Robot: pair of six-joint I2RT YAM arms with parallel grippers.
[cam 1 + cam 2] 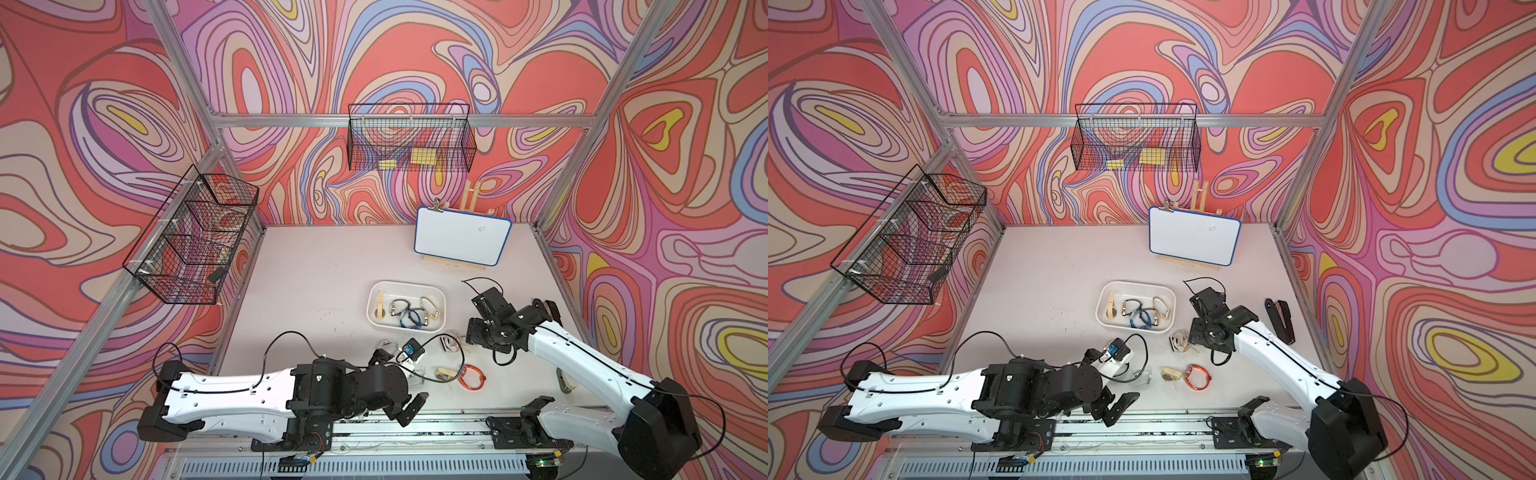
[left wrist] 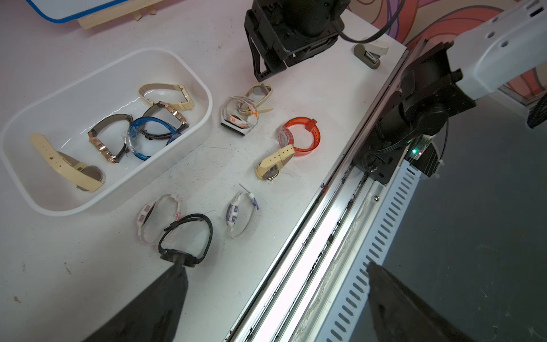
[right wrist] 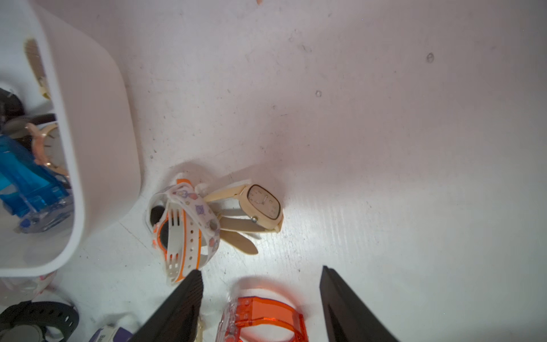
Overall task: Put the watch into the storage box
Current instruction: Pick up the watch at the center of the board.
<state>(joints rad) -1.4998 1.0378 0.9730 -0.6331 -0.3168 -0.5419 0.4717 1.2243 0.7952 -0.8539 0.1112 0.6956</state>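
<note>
**Progress.** The storage box [image 1: 415,284] sits mid-table with five watches lying in it. About seven are loose on the table [image 1: 316,282], all between the box and the near rail.
- From the left: a pink-and-white watch [image 2: 145,214], with the black watch [image 2: 177,255] just beside it.
- Next: a purple-and-white watch [image 2: 233,214].
- Next: a cream strap watch [image 2: 275,160] touching the orange watch [image 3: 260,311].
- At the box's near right corner: a tangle of the white-and-orange watch [image 3: 174,234] with the square-faced cream watch [image 3: 263,202] against it. A patterned band may be wound in too; the view is too cluttered to separate it.

I judge the task a little under halfway.

**Arms.** The left arm [image 1: 232,395] lies along the near edge with its wrist bent down. The left gripper [image 2: 275,266] hangs over the rail, jaws spread wide and empty.

The right arm [image 1: 582,357] reaches in from the near right. The right gripper [image 3: 261,270] tilts down toward the tangle, jaws partly spread with nothing between them. The orange watch lies beneath it, and the square-faced cream watch is ahead of the tips. I judge that watch the likely next pick.
</note>
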